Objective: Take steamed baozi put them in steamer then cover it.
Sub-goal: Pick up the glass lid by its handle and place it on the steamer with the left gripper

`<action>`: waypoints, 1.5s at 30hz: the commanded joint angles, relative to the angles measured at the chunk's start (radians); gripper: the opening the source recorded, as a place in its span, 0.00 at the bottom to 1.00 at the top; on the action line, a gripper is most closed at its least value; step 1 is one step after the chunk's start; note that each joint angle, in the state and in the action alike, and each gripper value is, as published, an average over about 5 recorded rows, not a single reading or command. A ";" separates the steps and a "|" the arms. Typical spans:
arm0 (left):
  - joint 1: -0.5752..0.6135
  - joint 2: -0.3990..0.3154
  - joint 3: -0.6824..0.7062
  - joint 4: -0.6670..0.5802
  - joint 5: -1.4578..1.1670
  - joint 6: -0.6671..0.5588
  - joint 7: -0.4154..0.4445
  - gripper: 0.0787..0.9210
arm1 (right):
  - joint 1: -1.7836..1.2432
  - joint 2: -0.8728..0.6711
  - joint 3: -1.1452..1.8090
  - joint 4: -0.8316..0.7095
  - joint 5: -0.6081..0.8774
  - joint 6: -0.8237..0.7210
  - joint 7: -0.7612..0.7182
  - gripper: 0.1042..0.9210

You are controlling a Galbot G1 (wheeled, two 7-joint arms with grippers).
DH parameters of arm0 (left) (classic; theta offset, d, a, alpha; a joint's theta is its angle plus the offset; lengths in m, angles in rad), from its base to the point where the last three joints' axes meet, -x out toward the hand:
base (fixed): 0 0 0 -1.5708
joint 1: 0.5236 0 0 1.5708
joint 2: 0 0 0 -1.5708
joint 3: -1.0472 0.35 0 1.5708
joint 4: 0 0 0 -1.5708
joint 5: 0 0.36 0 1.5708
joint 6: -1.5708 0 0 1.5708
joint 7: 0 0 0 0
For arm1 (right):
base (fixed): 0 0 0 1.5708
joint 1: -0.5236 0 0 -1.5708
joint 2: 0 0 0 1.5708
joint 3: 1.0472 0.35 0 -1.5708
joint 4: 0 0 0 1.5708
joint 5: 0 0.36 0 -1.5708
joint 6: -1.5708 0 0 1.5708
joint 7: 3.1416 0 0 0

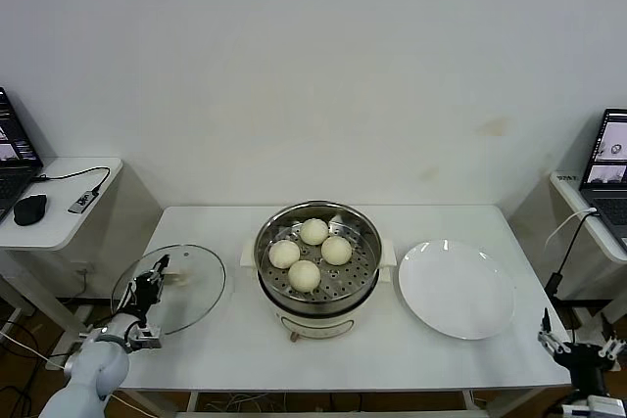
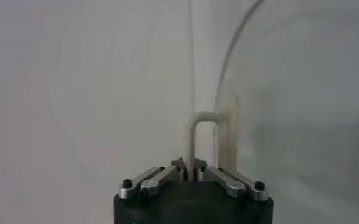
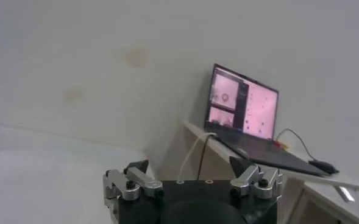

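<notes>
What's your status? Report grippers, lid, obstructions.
Left gripper shut on glass lid handle. Right gripper open, moving low right. Four baozi in steamer. Nothing blocking.

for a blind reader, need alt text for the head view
Left gripper shut on the glass cover, left of the steamer holding four baozi. An empty white plate lies right; right gripper is open.

4 baozi (image 1: 313, 231), 1 steamer (image 1: 364, 276), 1 lid (image 1: 201, 286), 1 plate (image 1: 456, 291), 2 laptops (image 1: 609, 168).
</notes>
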 commanded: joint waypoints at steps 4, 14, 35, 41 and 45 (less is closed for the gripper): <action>0.243 0.093 -0.136 -0.621 -0.170 0.323 0.181 0.08 | -0.019 -0.018 -0.082 0.023 -0.026 0.043 -0.022 0.88; 0.176 0.164 0.036 -0.829 -0.265 0.495 0.229 0.08 | -0.012 -0.005 -0.126 0.025 -0.070 0.047 -0.017 0.88; -0.264 -0.188 0.537 -0.613 0.219 0.730 0.520 0.08 | 0.073 0.042 -0.177 -0.030 -0.237 -0.026 0.049 0.88; -0.252 -0.304 0.559 -0.587 0.340 0.712 0.564 0.08 | 0.073 0.043 -0.177 -0.042 -0.241 -0.031 0.048 0.88; -0.243 -0.337 0.574 -0.582 0.368 0.711 0.577 0.08 | 0.073 0.044 -0.180 -0.052 -0.242 -0.030 0.047 0.88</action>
